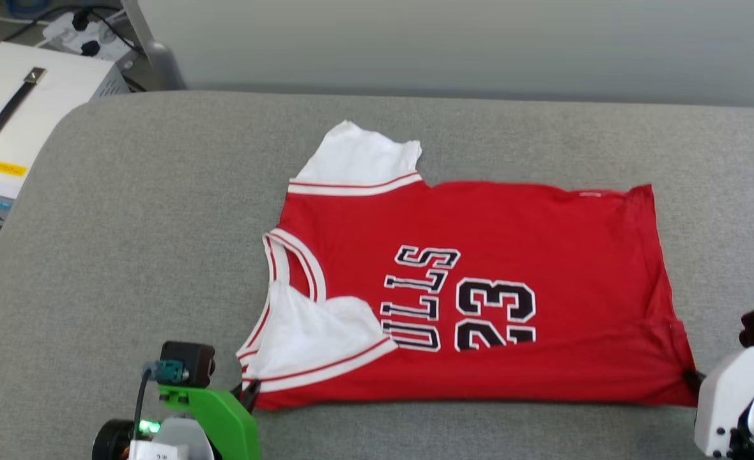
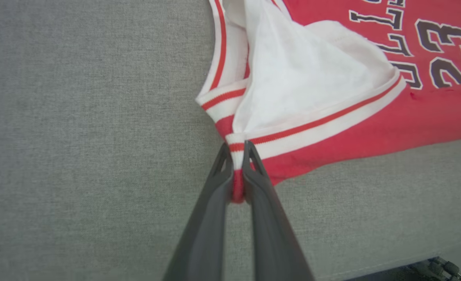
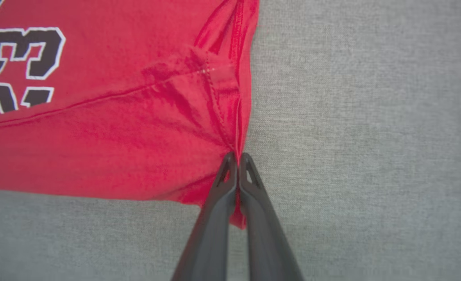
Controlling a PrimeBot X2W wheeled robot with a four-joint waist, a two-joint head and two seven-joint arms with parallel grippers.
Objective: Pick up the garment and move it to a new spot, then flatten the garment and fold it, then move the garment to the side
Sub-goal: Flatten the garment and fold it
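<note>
A grey fabric-covered surface (image 1: 128, 211) with a rounded far-left corner carried 1 thing: the red garment (image 1: 543, 243), lying flat, collar to the left, hem to the right, near edge folded over.

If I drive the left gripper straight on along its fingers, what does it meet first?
The garment itself: the left gripper is shut on its corner, with the folded white sleeve straight ahead. It would probably bunch that cloth, though height is unclear.

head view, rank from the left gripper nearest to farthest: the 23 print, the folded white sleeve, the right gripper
1. folded white sleeve, right beside the left gripper
2. 23 print, toward the middle
3. right gripper, opposite near corner of the garment
</note>
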